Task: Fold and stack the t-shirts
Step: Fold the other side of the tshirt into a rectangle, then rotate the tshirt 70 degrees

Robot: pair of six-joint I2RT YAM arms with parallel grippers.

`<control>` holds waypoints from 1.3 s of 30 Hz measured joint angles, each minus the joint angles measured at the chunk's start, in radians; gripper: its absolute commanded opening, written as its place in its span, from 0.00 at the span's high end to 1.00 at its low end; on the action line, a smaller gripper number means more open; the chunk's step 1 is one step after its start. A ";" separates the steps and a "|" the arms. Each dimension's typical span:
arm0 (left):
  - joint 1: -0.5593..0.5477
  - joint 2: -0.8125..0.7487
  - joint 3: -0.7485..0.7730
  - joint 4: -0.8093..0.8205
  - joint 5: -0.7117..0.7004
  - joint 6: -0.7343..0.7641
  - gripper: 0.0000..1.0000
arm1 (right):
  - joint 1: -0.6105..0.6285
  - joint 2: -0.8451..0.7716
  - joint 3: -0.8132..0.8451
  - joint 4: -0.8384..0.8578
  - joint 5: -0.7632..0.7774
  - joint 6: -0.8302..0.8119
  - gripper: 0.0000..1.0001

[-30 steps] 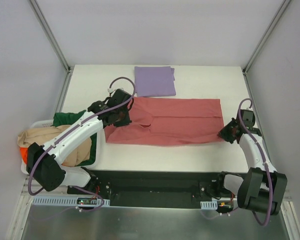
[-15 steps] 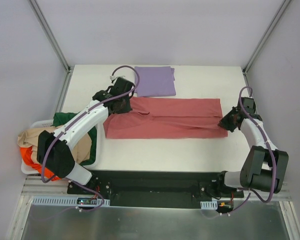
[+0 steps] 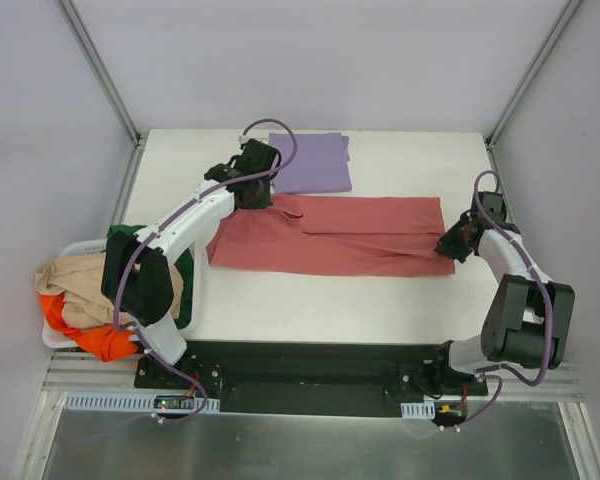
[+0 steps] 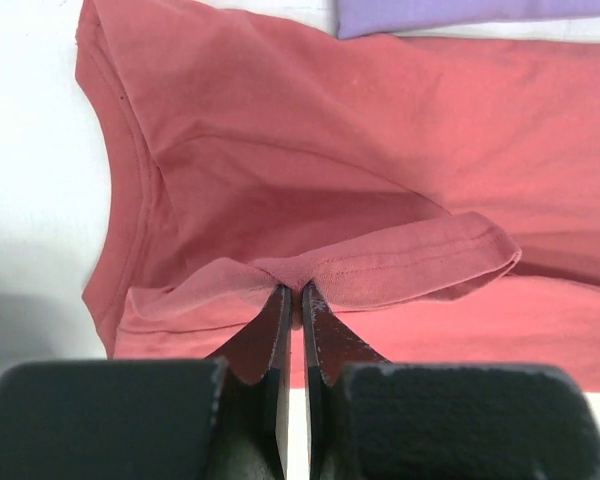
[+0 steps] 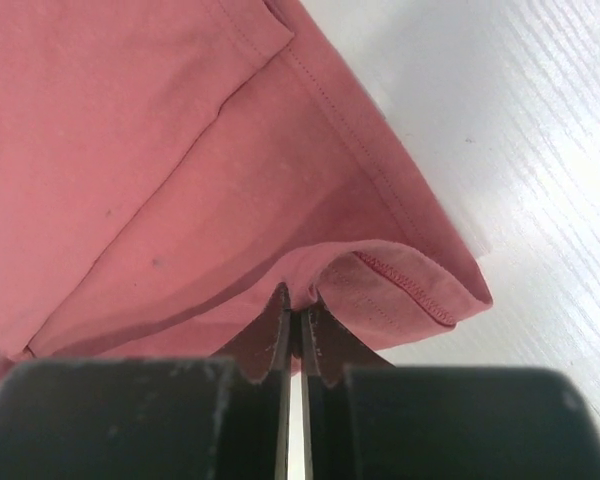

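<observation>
A red t-shirt [image 3: 330, 236] lies spread lengthwise across the middle of the white table. My left gripper [image 3: 255, 193] is shut on its left sleeve edge near the shirt's far left corner; the pinched fold shows in the left wrist view [image 4: 380, 270]. My right gripper [image 3: 452, 244] is shut on the shirt's right hem; the gripped hem fold shows in the right wrist view [image 5: 380, 280]. A folded purple t-shirt [image 3: 310, 161] lies flat just beyond the red one, and its edge shows in the left wrist view [image 4: 460, 12].
A white basket [image 3: 70, 335] at the table's left edge holds green [image 3: 140, 240], tan [image 3: 75, 285] and orange [image 3: 95, 340] garments. Grey walls and metal posts enclose the table [image 3: 400, 305]. The black arm base rail [image 3: 310, 375] runs along the near edge.
My left gripper has carried the red shirt's left edge away from me, towards the purple shirt. My right gripper has moved slightly away from me with the hem.
</observation>
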 measured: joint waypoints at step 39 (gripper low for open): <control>0.104 0.109 0.063 0.047 0.251 -0.056 0.01 | 0.098 0.011 0.142 -0.038 -0.065 -0.245 0.04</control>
